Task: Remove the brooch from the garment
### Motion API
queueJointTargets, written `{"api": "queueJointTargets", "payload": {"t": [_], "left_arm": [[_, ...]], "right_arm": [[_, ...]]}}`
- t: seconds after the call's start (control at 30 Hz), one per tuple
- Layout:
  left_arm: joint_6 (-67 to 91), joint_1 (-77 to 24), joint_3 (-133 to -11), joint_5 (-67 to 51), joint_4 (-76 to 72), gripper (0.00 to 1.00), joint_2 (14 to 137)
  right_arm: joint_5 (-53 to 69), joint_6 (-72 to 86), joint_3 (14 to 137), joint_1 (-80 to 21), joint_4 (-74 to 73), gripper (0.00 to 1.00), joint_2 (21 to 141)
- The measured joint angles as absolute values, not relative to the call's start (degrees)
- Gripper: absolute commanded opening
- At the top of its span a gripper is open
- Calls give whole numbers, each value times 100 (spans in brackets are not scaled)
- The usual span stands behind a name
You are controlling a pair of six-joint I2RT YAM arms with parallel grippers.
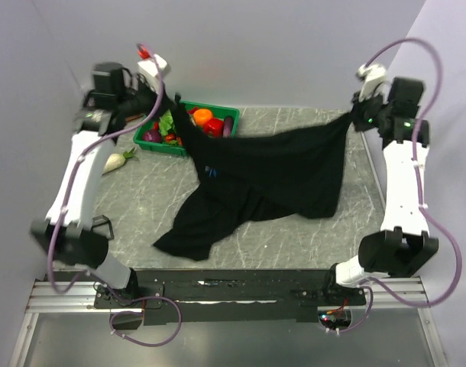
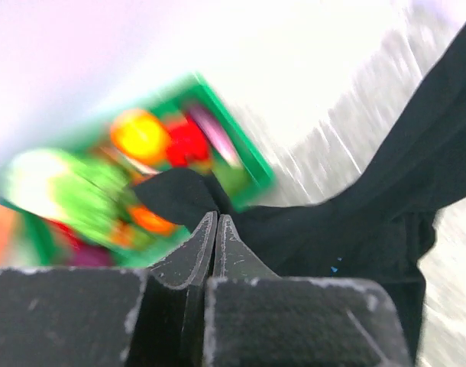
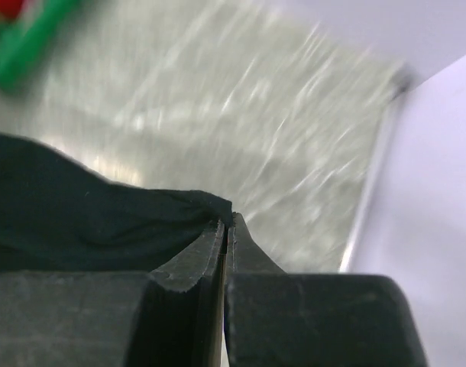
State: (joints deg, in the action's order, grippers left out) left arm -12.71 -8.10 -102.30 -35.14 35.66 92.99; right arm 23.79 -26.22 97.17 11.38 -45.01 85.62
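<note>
A black garment hangs between two robot arms, its lower part trailing on the grey marble table. A tiny bluish brooch sits on its left side. Farther back, the left gripper pinches one corner above a green tray. The right gripper pinches the other corner. Both jaws are closed tight on cloth.

garment: table centre | tray: behind garment's left end | brooch: on garment, left
</note>
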Motion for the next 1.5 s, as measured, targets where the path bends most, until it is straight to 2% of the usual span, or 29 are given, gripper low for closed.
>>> {"api": "queueJointTargets", "payload": {"t": [0.2, 0.53, 0.83, 1.13, 1.5], "left_arm": [[-1594, -895, -11209, -2875, 2980, 1, 8355], [-1734, -895, -12733, -2180, 2351, 1, 8322], [-1813, -897, -13054, -2171, 1870, 1, 8108], [-1778, -895, -12951, -2453, 1090, 1, 7271], [-1367, -893, -14333, -2724, -871, 1, 7627]], "right_arm": [[2344, -1981, 10698, 1400, -4025, 0, 8191], [2425, -1181, 12237, 2167, -3658, 0, 8114], [2646, -1157, 12293, 2224, -3520, 0, 7365], [2287, -1734, 12573, 2283, -3911, 0, 6302], [1621, -2029, 13002, 2294, -4139, 0, 5356]]}}
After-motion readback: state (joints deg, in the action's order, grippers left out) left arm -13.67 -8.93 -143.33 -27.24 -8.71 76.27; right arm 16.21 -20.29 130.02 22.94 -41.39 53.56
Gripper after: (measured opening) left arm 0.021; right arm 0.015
